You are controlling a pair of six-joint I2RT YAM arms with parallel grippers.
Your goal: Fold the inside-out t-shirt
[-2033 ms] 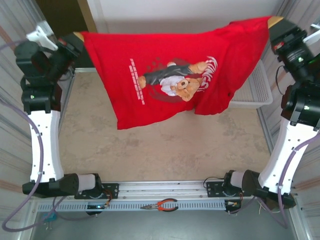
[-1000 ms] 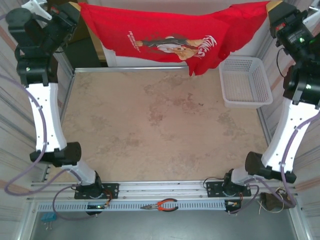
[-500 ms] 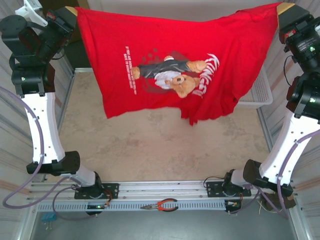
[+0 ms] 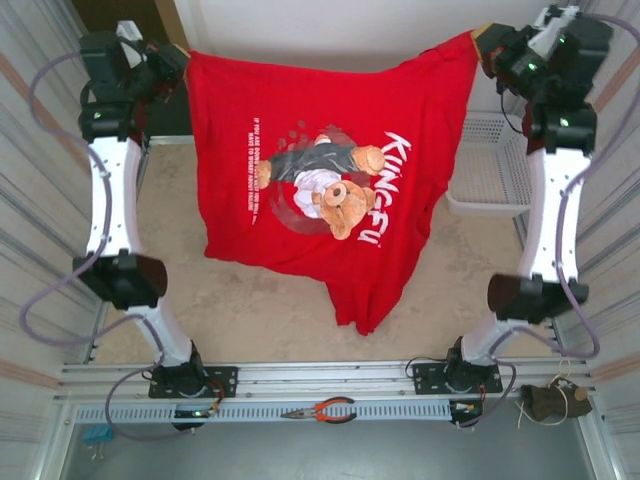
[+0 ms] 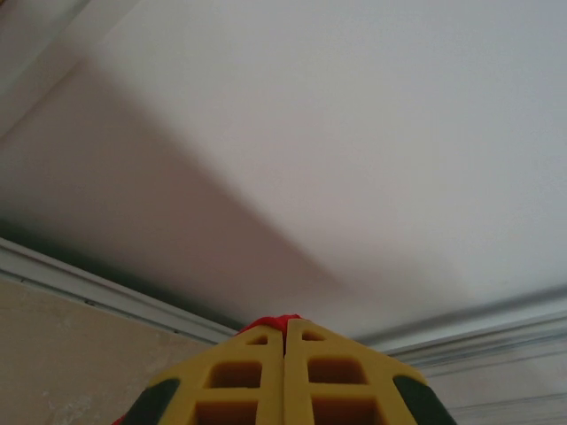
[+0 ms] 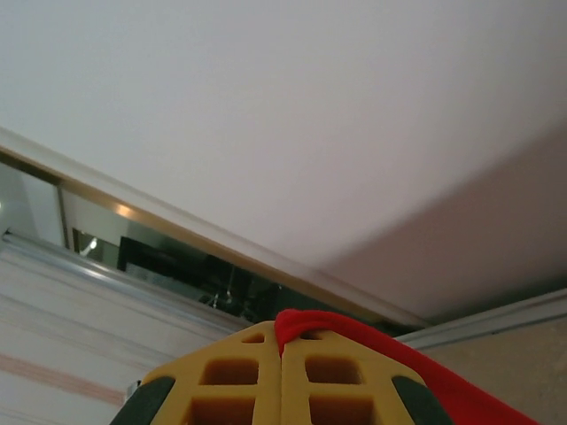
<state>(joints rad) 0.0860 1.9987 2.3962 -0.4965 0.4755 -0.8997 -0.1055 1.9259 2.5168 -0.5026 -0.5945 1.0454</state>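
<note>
Only the basket's left edge is hidden behind the t-shirt (image 4: 310, 130). My left end effector (image 5: 285, 326) and right end effector (image 6: 282, 335), both closed, pinch its top corners. It spans left-right and hangs down.

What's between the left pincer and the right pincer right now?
The red t-shirt hangs spread from the left pincer to the right pincer, each shut on an upper corner, as the top external view shows.

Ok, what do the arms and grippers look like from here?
The left arm and right arm have white shells between black joint housings, each with a pale lilac cable looping alongside. The left gripper and right gripper have yellow fingers with rectangular cut-outs and dark outer edges.
</note>
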